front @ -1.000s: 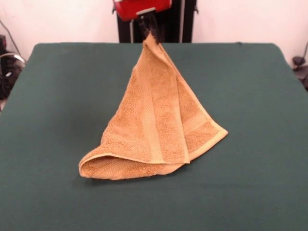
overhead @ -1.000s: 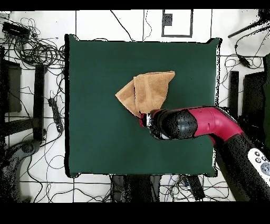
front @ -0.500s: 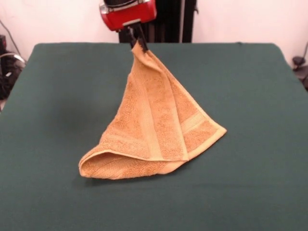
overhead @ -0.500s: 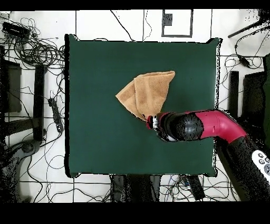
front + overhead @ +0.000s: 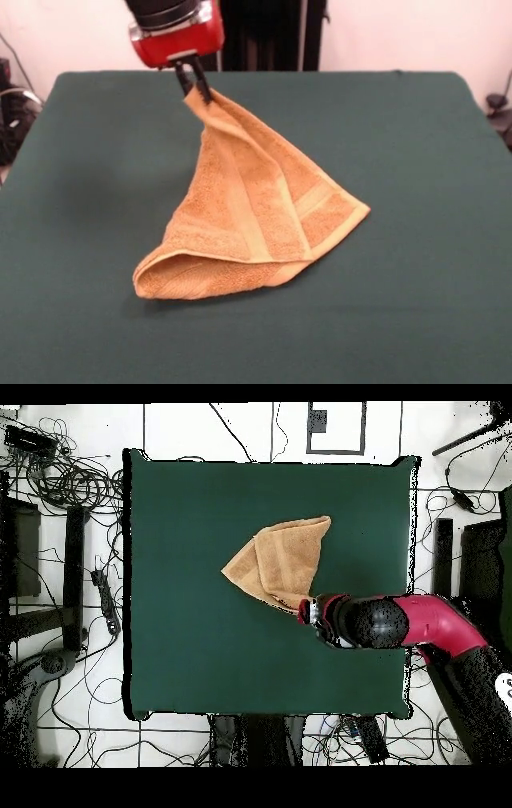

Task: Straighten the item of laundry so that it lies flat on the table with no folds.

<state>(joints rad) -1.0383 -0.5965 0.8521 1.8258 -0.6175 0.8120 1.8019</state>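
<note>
Gripper [image 5: 194, 82] clenched on one corner of the towel [image 5: 248, 220], holding that corner up off the table [image 5: 432, 160]. Black fingers [image 5: 186, 80] pinch the cloth tip; red wrist housing just above them.

Front view: towel hangs as a slanted tent from the held corner, which sits toward 11 o'clock of the cloth's mass. From there it fans down and outward. Lower part rests on the table: a rounded folded lobe at 7 o'clock, a pointed corner at 3 o'clock. A pale ribbed band runs from the raised corner down the middle of the cloth toward 6 o'clock; a second band crosses near the 3 o'clock corner. Front layer overlaps a back layer, so the cloth is doubled, not flat. Hemmed edge visible along the bottom fold.

Overhead view: towel [image 5: 281, 562] lies a little above the table's [image 5: 180, 514] centre, roughly triangular, with points at 1 o'clock and 9 o'clock and the held corner at 5 o'clock. A fold line runs top to bottom through it. Gripper [image 5: 306, 610] meets that 5 o'clock corner; the arm [image 5: 420, 624] reaches in from the 3 o'clock side of the table. Cables lie on the floor round the table.
</note>
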